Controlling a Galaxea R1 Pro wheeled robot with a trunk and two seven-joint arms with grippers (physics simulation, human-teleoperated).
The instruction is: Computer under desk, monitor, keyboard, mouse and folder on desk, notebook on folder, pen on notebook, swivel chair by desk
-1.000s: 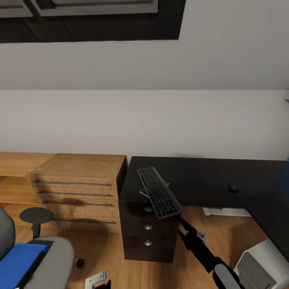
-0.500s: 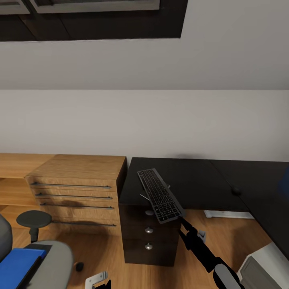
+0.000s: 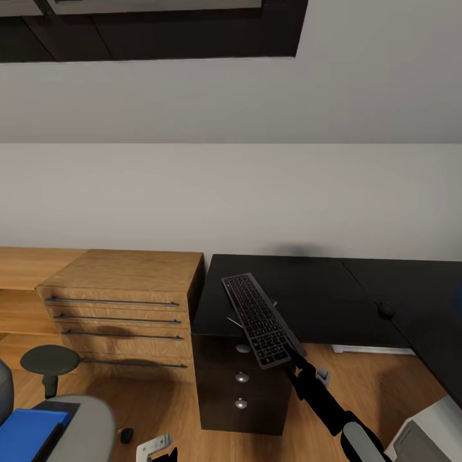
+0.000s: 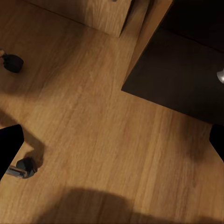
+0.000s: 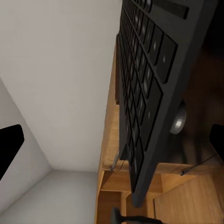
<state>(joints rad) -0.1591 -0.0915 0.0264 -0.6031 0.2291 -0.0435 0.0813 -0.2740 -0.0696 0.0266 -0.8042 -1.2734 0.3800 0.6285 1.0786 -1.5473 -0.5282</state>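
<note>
Right fingers (image 3: 290, 351) are wide open at the near end of the black keyboard (image 3: 256, 319), which juts out over the surface (image 3: 321, 289) edge, long axis pointing away toward the wall. Left fingers: can't tell.

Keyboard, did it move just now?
No, barely: the keyboard stays over the desk front edge above the drawer knobs; the camera shifted.
</note>
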